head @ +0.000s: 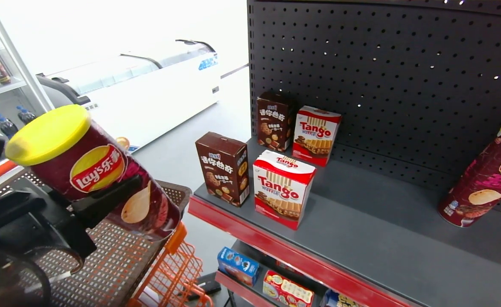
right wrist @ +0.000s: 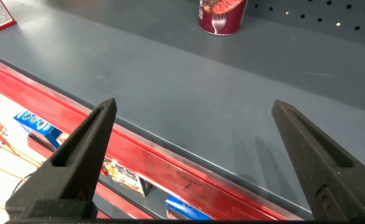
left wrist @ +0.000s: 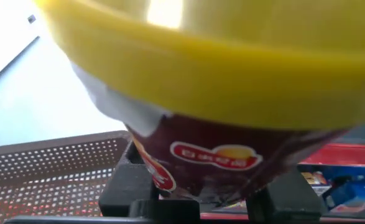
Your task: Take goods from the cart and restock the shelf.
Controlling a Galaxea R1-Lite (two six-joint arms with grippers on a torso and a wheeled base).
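Note:
My left gripper (head: 116, 200) is shut on a maroon chips can (head: 101, 175) with a yellow lid, held tilted above the orange cart (head: 173, 264) at the left. The left wrist view has the same can (left wrist: 213, 155) close up, with black fingers (left wrist: 126, 190) on either side of its body. A second chips can (head: 485, 179) stands near the pegboard at the right of the grey shelf (head: 383, 238). My right gripper (right wrist: 194, 155) is open and holds nothing, above the shelf's red front edge (right wrist: 138, 152); that second can (right wrist: 222, 15) stands farther back.
Two brown cookie boxes (head: 222, 168) (head: 276, 121) and two red-and-white wafer boxes (head: 282, 187) (head: 316, 134) stand on the shelf's left part. Bare shelf lies between them and the standing can. Lower shelves hold packets (head: 237, 264). A white chest freezer (head: 148, 85) stands behind.

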